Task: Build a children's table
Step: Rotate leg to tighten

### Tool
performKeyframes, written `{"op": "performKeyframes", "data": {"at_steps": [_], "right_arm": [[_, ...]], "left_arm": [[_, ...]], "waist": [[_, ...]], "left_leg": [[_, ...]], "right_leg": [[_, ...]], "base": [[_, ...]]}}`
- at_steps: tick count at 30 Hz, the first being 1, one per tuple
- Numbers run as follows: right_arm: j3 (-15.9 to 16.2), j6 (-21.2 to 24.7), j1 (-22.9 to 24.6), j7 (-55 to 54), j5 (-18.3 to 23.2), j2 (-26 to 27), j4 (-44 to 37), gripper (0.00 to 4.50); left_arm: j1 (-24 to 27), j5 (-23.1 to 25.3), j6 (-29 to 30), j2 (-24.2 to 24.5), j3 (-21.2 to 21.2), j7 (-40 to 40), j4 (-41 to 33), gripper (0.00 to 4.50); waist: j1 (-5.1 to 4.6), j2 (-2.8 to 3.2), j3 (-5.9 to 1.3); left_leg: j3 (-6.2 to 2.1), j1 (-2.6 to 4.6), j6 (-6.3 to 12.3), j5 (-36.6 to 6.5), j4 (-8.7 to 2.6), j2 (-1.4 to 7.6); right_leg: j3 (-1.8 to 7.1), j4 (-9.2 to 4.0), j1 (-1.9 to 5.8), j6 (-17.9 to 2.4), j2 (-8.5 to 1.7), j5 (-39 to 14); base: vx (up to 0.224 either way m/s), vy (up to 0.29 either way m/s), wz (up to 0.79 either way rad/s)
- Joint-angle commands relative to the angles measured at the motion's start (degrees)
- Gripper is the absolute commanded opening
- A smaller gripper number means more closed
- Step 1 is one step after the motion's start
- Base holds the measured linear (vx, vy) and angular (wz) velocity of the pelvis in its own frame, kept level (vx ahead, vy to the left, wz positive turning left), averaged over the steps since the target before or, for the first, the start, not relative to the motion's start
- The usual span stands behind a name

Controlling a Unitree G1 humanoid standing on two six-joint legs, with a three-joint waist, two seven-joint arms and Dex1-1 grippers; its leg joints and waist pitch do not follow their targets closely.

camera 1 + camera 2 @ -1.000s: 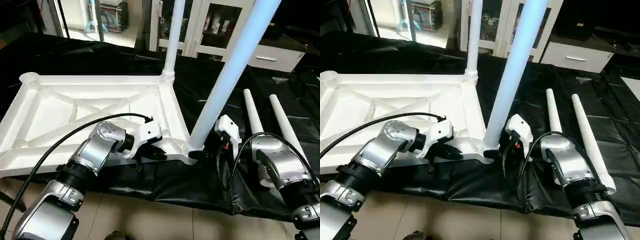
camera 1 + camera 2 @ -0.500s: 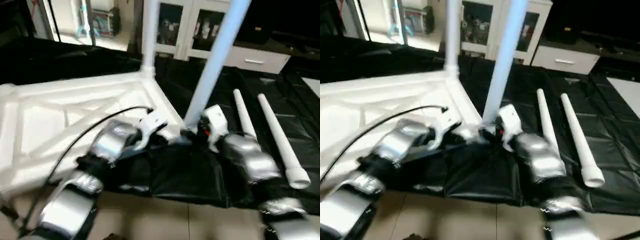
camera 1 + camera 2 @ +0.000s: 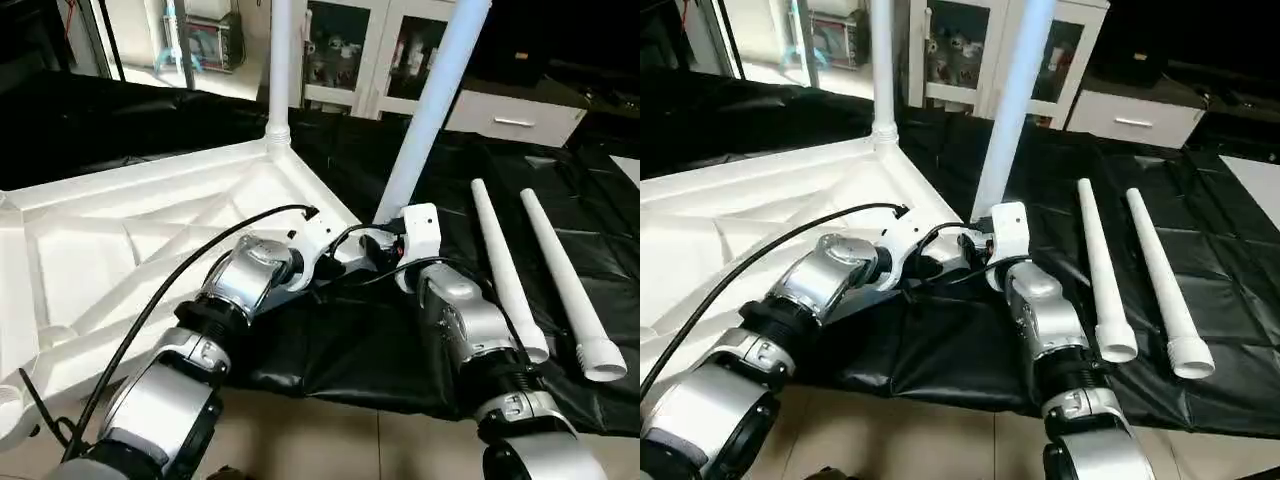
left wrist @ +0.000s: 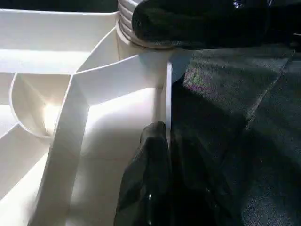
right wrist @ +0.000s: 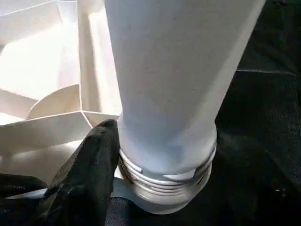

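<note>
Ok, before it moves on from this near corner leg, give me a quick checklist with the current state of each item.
1. Near leg fully threaded into its socket: not ok, thread rings show.
2. Right gripper at that leg's base: ok.
3. Left gripper on the tabletop rim: ok.
4. Far leg upright in its corner: ok.
5. Two spare legs lying on the black sheet: ok.
6. Near leg plumb: cannot tell.

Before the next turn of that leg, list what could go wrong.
1. The near leg leans, and ridges show at its base above the corner socket; it may be only partly seated and could jam crooked or pop out.
2. Both claws crowd that corner, the left claw at the table top's rim; they might collide.
3. The two loose legs lie beside the right arm and could get knocked.
</note>
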Motion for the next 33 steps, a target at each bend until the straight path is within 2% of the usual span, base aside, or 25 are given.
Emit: {"op": "performKeyframes", "data": {"at_steps": [1,2,3,5,6,9,12,14,16,20,22,24,25,26,27,28,29,31,33], "right_arm": [[2.8,1.3,0.9,1.5,-0.7,2.6,1.7,2.72],[2.6,1.3,0.9,2.6,-0.1,2.6,1.4,2.72],[2.5,1.4,0.9,3.4,0.4,2.6,1.1,3.07],[2.1,1.4,1.0,4.1,1.1,2.6,0.4,3.07],[2.0,1.6,1.2,4.8,1.6,2.5,-0.5,3.44],[1.9,1.7,1.5,5.9,2.3,2.0,-2.1,3.50],[1.7,2.7,2.4,7.6,3.3,0.9,-5.5,3.92],[1.4,3.8,3.7,9.1,4.3,-0.6,-9.5,3.96],[1.3,5.4,5.5,11.3,5.5,-2.5,-14.0,4.24],[1.3,5.9,6.0,12.0,5.8,-2.9,-15.1,4.36],[1.2,6.0,6.1,12.1,5.7,-2.9,-15.2,4.43],[2.8,6.2,9.4,18.6,5.8,-8.7,-19.8,4.43],[3.5,5.5,10.9,22.8,5.7,-12.2,-21.4,4.43],[4.0,4.6,11.7,25.2,5.4,-14.2,-22.2,4.43],[4.0,4.6,11.7,25.2,5.4,-14.2,-22.2,4.43],[4.0,4.4,11.8,25.5,5.3,-14.5,-22.3,4.43],[3.7,2.4,12.5,28.2,4.7,-17.3,-23.0,4.43],[2.8,1.4,12.9,31.2,5.3,-20.1,-23.6,4.43],[2.4,1.5,13.1,32.8,6.0,-21.2,-24.1,4.43]], "left_arm": [[-2.4,0.1,-1.4,-1.0,0.6,2.4,0.7,0.00],[-2.3,0.1,-1.4,-1.0,0.6,2.2,0.8,0.00],[-2.4,0.1,-1.5,-1.0,0.6,2.1,0.9,0.00],[-2.4,0.1,-1.5,-0.9,0.5,1.9,0.9,0.00],[-2.3,0.1,-1.6,-0.9,0.4,1.5,1.0,0.00],[-2.3,0.1,-1.7,-0.7,0.3,1.0,1.0,0.00],[-2.1,0.0,-2.1,-0.5,0.2,0.3,1.1,0.00],[-1.9,0.0,-2.4,-0.1,0.1,-0.3,1.2,0.00],[-1.7,0.0,-3.0,0.2,-0.1,-1.0,1.3,0.00],[-1.6,0.0,-3.2,0.3,-0.1,-1.2,1.3,0.00],[-1.6,0.0,-3.2,0.3,-0.1,-1.3,1.3,0.00],[0.4,-0.4,-4.6,1.8,-1.7,-6.6,-1.1,0.00],[2.2,-0.8,-5.4,3.4,-3.0,-11.1,-3.5,0.00],[3.3,-1.1,-5.1,4.3,-3.7,-13.4,-5.1,0.00],[3.3,-1.1,-5.1,4.3,-3.7,-13.4,-5.1,0.00],[3.5,-1.1,-5.2,4.6,-3.9,-13.9,-5.4,0.00],[5.3,-1.1,-5.9,6.9,-5.5,-17.8,-7.9,0.00],[6.9,-1.1,-6.7,9.3,-6.9,-21.4,-9.9,0.00],[7.5,-1.2,-6.7,10.1,-7.2,-22.8,-10.7,0.00]], "waist": [[-0.08,0.70,-3.07],[-0.10,0.70,-3.08],[-0.12,0.70,-3.03],[-0.14,0.65,-2.99],[-0.11,0.78,-2.94],[-0.08,0.70,-2.93],[-0.12,0.83,-2.94],[-0.03,0.74,-3.01],[0.00,0.75,-3.09],[0.04,0.75,-3.18],[0.07,0.76,-3.23],[0.30,0.92,-3.32],[0.77,0.88,-3.35],[1.11,0.91,-3.48],[1.11,0.83,-3.47],[1.15,0.92,-3.42],[1.31,0.75,-3.23],[1.43,0.86,-3.10],[1.46,1.03,-2.96]], "left_leg": [[-2.29,1.96,-3.06,-21.0,-5.38,3.61],[-2.30,2.00,-3.15,-21.3,-5.38,3.63],[-2.37,1.98,-3.26,-21.8,-5.42,3.65],[-2.40,1.97,-3.32,-22.3,-5.47,3.65],[-2.41,1.99,-3.33,-22.6,-5.48,3.63],[-2.41,1.96,-3.26,-22.5,-5.54,3.68],[-2.44,1.88,-3.33,-22.3,-5.61,3.73],[-2.44,1.66,-2.86,-21.4,-5.66,3.74],[-2.37,1.45,-1.95,-19.6,-5.64,3.80],[-2.13,1.40,-1.16,-17.2,-5.32,3.75],[-1.99,1.37,-0.62,-14.9,-5.20,3.75],[-1.88,1.50,-0.09,-13.2,-5.05,3.74],[-1.86,1.54,0.97,-11.1,-4.89,3.93],[-1.75,1.43,2.04,-9.0,-4.74,3.95],[-1.55,1.43,2.61,-8.1,-4.63,3.87],[-1.51,1.40,2.96,-7.7,-4.59,3.79],[-1.45,1.44,2.94,-9.3,-4.69,3.87],[-1.67,1.61,2.11,-11.8,-4.92,4.12],[-1.55,2.00,1.20,-12.9,-5.04,4.20]], "right_leg": [[2.34,-5.20,0.98,-9.3,-4.23,-17.2],[2.34,-5.25,0.94,-9.2,-4.26,-17.6],[2.35,-5.31,0.92,-9.0,-4.29,-18.3],[2.36,-5.41,0.85,-8.7,-4.29,-19.1],[2.38,-5.48,0.81,-8.6,-4.29,-19.5],[2.41,-5.56,0.77,-8.5,-4.33,-19.5],[2.43,-5.46,0.81,-8.7,-4.34,-18.8],[2.43,-5.38,1.13,-8.5,-4.26,-17.3],[2.41,-5.09,1.39,-8.9,-4.21,-14.6],[2.49,-4.93,1.38,-10.3,-4.41,-13.1],[2.48,-4.60,1.49,-11.4,-4.27,-10.3],[2.41,-4.38,1.86,-11.6,-4.06,-7.4],[2.37,-4.04,2.21,-12.0,-4.15,-4.0],[2.37,-3.63,2.46,-12.7,-4.23,-0.8],[2.42,-3.58,2.38,-13.2,-4.18,0.2],[2.42,-3.53,2.23,-13.6,-4.18,0.5],[2.41,-3.86,2.18,-13.8,-4.35,-2.8],[2.41,-4.22,2.08,-13.1,-4.45,-7.1],[2.42,-4.37,1.75,-13.0,-4.21,-8.8]], "base": [[0.000,0.000,0.00],[0.000,0.000,0.00],[0.000,0.000,0.00],[0.000,0.000,0.00],[0.000,0.000,0.00],[0.000,0.000,0.00],[0.000,0.000,0.00],[0.000,0.000,0.00],[0.000,0.000,0.00],[0.000,0.000,0.00],[0.000,0.000,0.00],[0.000,0.000,0.00],[0.000,0.000,0.00],[0.000,0.000,0.00],[0.000,0.000,0.00],[0.000,0.000,0.00],[0.000,0.000,0.00],[0.000,0.000,0.00],[0.000,0.000,0.00]]}}
